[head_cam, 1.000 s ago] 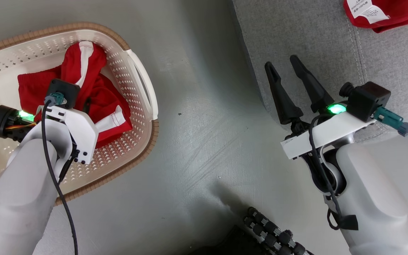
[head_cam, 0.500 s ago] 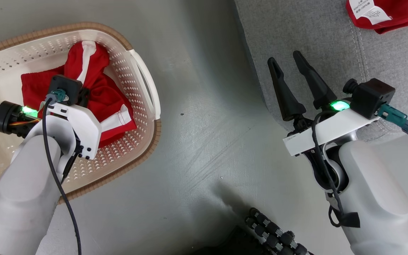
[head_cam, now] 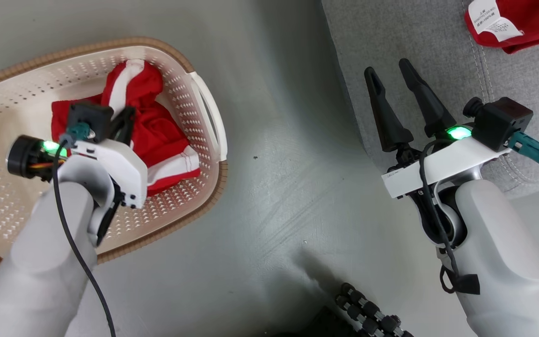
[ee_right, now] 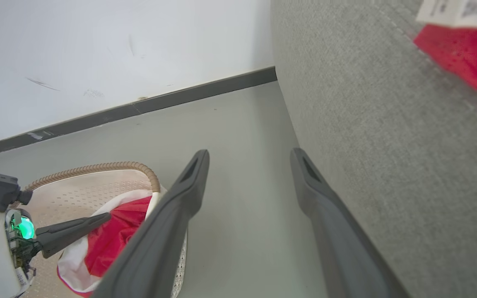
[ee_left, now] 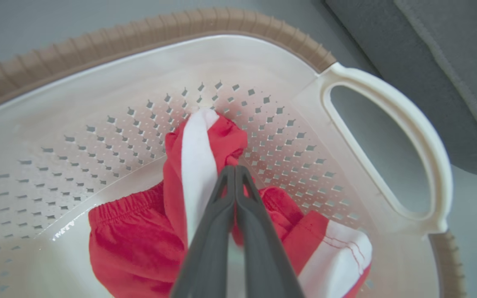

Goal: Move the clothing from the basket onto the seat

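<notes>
The left gripper [ee_left: 235,171] reaches down into the basket [head_cam: 21,89]. Its fingers, parted a second ago, are now pressed together and pinch a raised fold of the red clothing [head_cam: 159,133] beside its white stripe. The rest of that garment lies bunched on the basket floor near the white handle. The head view has shifted, so everything sits further right in it, but the basket and the seat [head_cam: 414,42] keep their places on the grey floor [head_cam: 274,187]. The right gripper [head_cam: 388,69] still hovers at the seat's edge, fingers spread wide and empty. A second red garment [head_cam: 531,18] with a white label [head_cam: 489,18] lies on the seat.
</notes>
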You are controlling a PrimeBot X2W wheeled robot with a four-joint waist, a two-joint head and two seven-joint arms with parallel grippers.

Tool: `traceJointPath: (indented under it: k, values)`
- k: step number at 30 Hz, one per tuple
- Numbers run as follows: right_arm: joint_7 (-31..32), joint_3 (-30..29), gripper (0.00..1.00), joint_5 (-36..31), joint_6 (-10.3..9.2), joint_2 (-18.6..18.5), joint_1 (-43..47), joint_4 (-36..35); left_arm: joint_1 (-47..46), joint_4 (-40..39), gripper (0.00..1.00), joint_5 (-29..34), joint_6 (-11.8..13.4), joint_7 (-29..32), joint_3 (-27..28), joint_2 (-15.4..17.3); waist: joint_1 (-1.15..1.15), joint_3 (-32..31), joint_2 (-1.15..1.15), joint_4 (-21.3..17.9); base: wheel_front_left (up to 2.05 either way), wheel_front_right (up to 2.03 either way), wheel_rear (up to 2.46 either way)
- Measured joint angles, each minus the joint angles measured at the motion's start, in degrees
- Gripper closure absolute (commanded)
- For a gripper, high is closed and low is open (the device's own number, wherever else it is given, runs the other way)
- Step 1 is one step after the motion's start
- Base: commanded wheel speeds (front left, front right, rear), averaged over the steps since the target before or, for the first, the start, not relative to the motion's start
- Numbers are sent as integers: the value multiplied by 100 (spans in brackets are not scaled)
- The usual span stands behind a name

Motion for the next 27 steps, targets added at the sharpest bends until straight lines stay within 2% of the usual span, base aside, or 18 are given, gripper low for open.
traceJointPath:
  k: [13, 23, 27]
  values:
    - [-1, -132, 0, -311, 0, -21, -1, 126, 472, -513, 100, -121, 67, -688, 207, -115, 0, -372, 0, 303, 0, 0, 0]
    - [-1, -87, 0, -455, 0, -259, -9, 315, 960, -1066, 100, -459, 208, -1369, 488, -335, 0, -891, 0, 715, 0, 0, 0]
    - [-1, -89, 0, -531, 0, -385, -5, 358, 1184, -1198, 100, -515, 207, -1456, 494, -423, 0, -1103, 0, 861, 0, 0, 0]
